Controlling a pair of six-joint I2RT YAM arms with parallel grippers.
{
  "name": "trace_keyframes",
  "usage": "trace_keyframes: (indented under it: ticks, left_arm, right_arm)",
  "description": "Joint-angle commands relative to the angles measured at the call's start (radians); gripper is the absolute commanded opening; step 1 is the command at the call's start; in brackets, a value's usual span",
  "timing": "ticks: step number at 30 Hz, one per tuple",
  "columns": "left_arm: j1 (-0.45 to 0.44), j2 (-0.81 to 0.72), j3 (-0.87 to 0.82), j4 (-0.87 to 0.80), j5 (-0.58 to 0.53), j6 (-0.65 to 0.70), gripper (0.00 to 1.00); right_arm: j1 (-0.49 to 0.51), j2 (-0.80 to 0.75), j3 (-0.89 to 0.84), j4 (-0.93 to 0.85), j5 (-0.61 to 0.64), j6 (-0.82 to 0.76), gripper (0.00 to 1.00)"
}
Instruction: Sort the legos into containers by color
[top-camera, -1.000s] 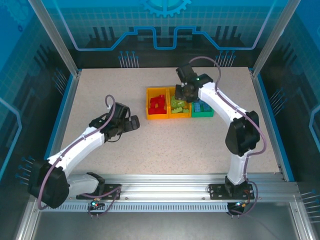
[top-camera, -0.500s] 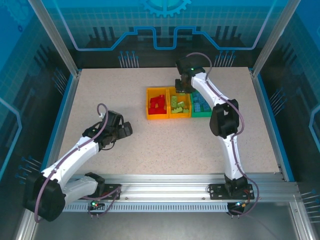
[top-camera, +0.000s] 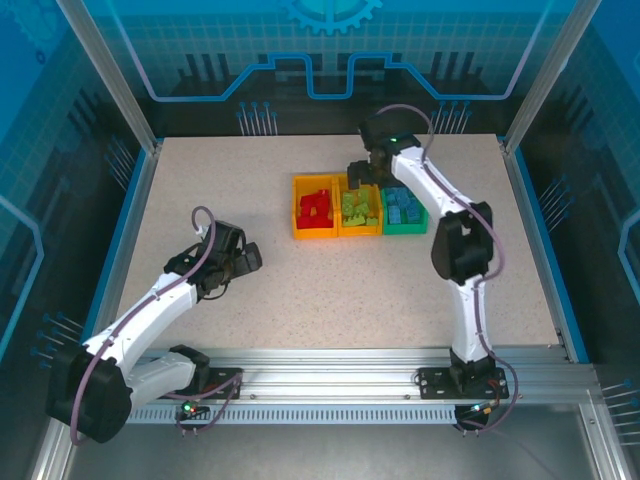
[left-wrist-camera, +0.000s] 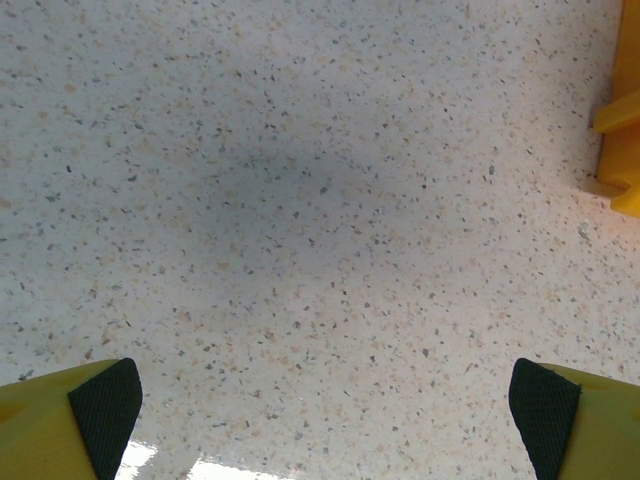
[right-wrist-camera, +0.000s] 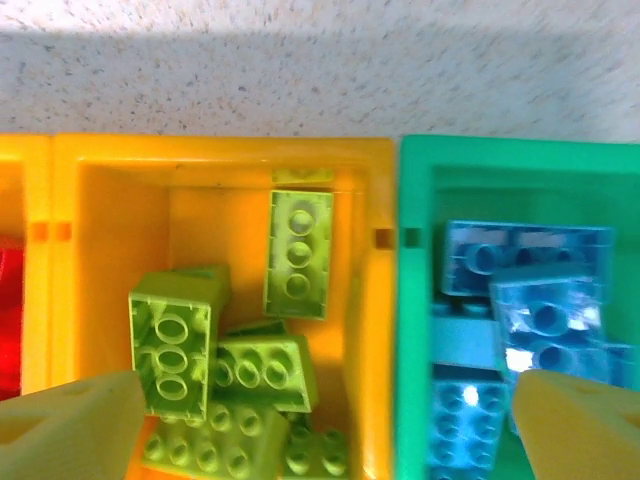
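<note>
Three containers: in a row at the far middle of the desk (top-camera: 330, 290), two orange-yellow ones joined, the green one touching them on the right.
Left hand (left-wrist-camera: 325, 405): low over bare desk, well apart from the bins to their near left; fingers spread wide, nothing between them.
Left bin (top-camera: 297, 205): orange-yellow, holds the red legos (top-camera: 316, 206) in a loose heap.
Middle bin (right-wrist-camera: 225, 150): orange-yellow, holds the lime legos (right-wrist-camera: 298, 240); one lies flat with studs down by the far wall, the others are piled and tilted at the near side.
Green bin (right-wrist-camera: 520, 150): holds the blue legos (right-wrist-camera: 525, 262), stacked unevenly.
Right hand (right-wrist-camera: 325, 425): above the wall shared by the middle and green bins; fingers apart, carrying nothing.
Progress: every brick I can see lies in a bin with its own colour, so the sorting looks done or nearly so.
Handling: the bricks are probably light, rigid, hard plastic with smooth, somewhat slippery sides.
Where to hold: across the two long flat sides, not over the studs.
Risk: the tilted ones in a heap may shift or twist as the fingers close, and the bins themselves look light enough to slide if bumped.
</note>
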Motion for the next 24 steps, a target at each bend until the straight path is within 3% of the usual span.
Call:
trace_keyframes:
  ticks: [1,3,6,10,14,21,24]
  left_arm:
    - [0.012,-0.008,-0.029,0.012,-0.054,0.048,0.99]
    - [0.015,-0.024,-0.047,0.042,-0.084,0.078,0.99]
    - [0.027,-0.046,-0.085,0.126,-0.135,0.164,0.99]
    - [0.074,-0.052,-0.123,0.295,-0.149,0.292,0.99]
    - [0.096,0.01,-0.139,0.48,-0.165,0.427,0.99]
    - [0.124,0.21,-0.211,0.786,-0.086,0.553,0.99]
    - [0.135,0.23,-0.205,0.836,-0.038,0.572,0.99]
  right_arm:
    - [-0.009,-0.273,-0.235,0.229,0.14,-0.143,1.0]
    - [-0.024,-0.44,-0.492,0.475,0.18,-0.231,1.0]
    - [-0.095,-0.641,-0.868,0.785,0.122,-0.332,1.0]
    - [-0.212,-0.778,-1.225,1.073,0.023,-0.372,1.0]
    - [-0.265,-0.774,-1.403,1.327,-0.058,-0.38,1.0]
    - [-0.278,-0.769,-1.422,1.376,-0.142,-0.416,1.0]
    - [-0.259,-0.841,-1.545,1.418,-0.148,-0.399,1.0]
